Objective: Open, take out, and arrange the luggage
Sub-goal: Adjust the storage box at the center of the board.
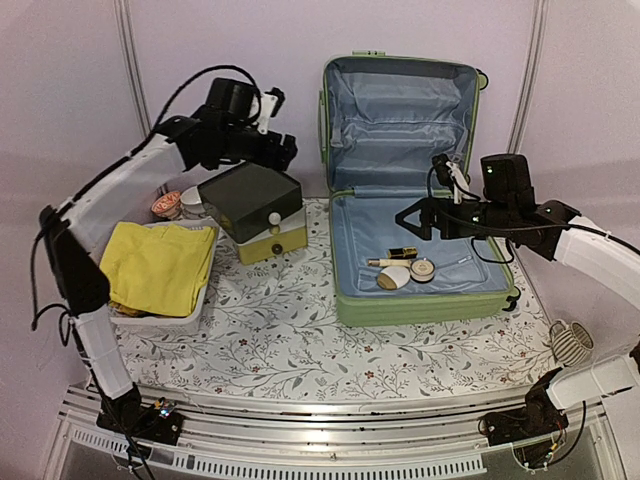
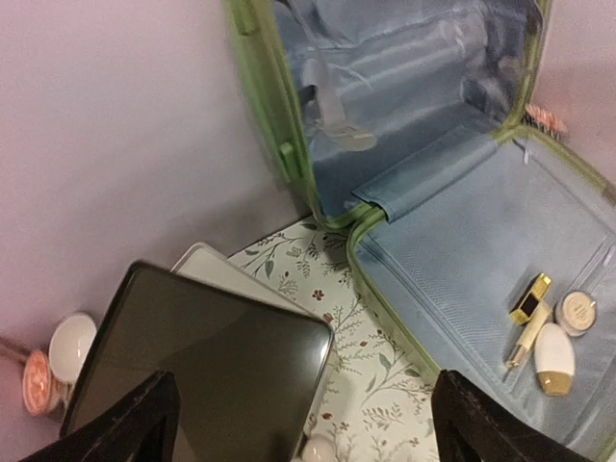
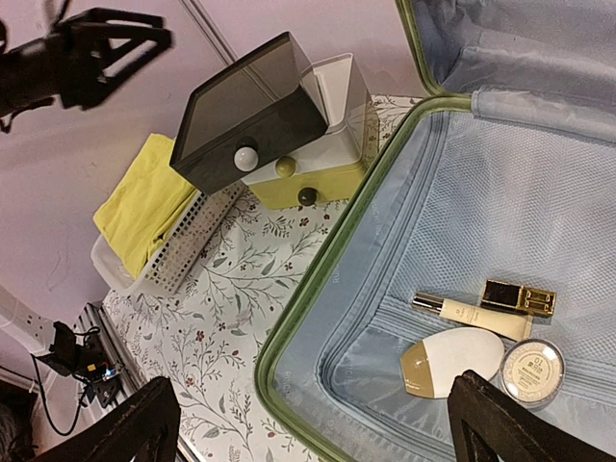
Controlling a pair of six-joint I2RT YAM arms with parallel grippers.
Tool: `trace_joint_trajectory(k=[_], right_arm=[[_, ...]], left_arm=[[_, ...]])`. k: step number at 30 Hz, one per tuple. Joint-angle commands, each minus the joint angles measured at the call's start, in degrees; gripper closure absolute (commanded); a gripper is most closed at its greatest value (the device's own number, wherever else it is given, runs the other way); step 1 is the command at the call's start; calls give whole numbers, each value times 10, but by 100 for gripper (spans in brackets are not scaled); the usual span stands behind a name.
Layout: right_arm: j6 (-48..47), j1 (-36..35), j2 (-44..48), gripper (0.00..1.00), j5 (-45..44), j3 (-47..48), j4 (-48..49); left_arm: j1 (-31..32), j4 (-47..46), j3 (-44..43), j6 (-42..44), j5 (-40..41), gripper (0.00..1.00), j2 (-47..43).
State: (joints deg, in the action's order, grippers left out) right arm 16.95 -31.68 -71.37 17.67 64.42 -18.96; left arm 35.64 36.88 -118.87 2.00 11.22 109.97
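Green luggage open, below R pincer, jaws wide

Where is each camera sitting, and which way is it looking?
Top external: high behind the arms, looking down; left gripper and right gripper show.
Left wrist: on the left arm, looking down at the drawer box and luggage; its own fingers show.
Right wrist: over the luggage, looking down at the cosmetics; its own fingers show.
Shared: both wrist views see the luggage, drawer box and cosmetics.
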Motion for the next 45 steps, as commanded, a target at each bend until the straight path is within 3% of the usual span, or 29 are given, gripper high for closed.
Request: trace_joint_trajectory(k=[1, 3, 7, 11, 14, 18, 25, 29, 38, 45], right_arm=[[4, 4, 14, 1, 4, -13, 13], [5, 4, 11, 1, 11, -14, 19], [7, 6, 10, 1, 17, -14, 22], [9, 6, 15, 1, 19, -19, 26], [11, 6, 18, 1, 22, -21, 26], [11, 6, 23, 1, 22, -23, 26], [12, 6, 28, 1, 21, -24, 23], [12, 6, 31, 1, 15, -23, 20], [8, 6, 29, 1, 10, -18, 15], [4, 6, 26, 1, 5, -12, 8]], left_arm=[[-1, 20, 121, -246, 101, 11, -124], [-4, 6, 189, -314, 89, 11, -176], [-9, -21, 314, -444, 54, 2, -258], [-15, -94, 459, -523, 10, 2, -339], [-20, -94, 502, -545, 27, 2, -359], [-34, -100, 529, -538, 21, 3, -363], [-96, -213, 578, -454, -63, 16, -350], [-132, -216, 559, -439, -87, 23, -314], [-157, -262, 516, -458, -102, 27, -241], [-169, -276, 476, -493, -81, 52, -197]])
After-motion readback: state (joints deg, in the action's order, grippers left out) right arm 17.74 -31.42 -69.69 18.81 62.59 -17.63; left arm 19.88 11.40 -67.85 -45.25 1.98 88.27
